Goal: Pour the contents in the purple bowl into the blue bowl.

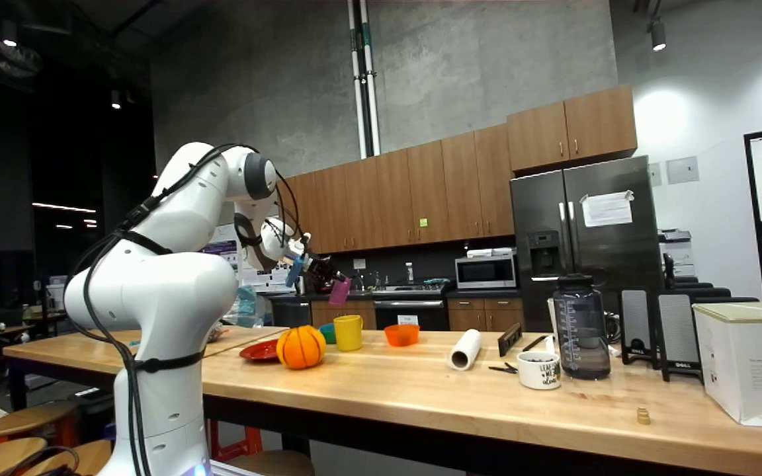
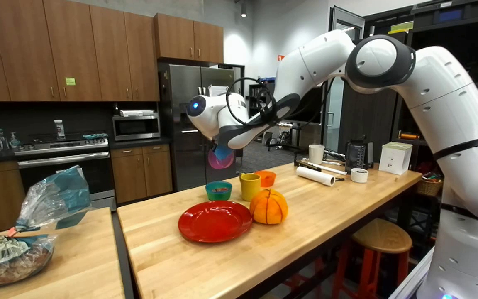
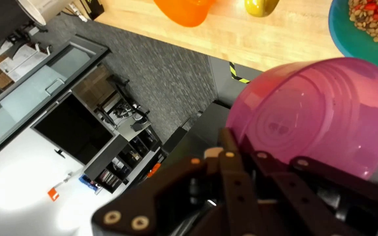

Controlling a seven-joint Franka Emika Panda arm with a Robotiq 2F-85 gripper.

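Note:
The purple bowl is tipped on its side in the air, and its inside looks empty in the wrist view. It also shows in both exterior views. My gripper is shut on its rim, one finger on each side of the wall. The blue-green bowl holds tan pieces with red bits. It stands upright on the table, lower than the purple bowl and apart from it, and shows in both exterior views.
A yellow mug, an orange bowl, an orange pumpkin and a red plate stand close to the blue-green bowl. A white paper roll, a white cup and a dark bottle stand further along the table.

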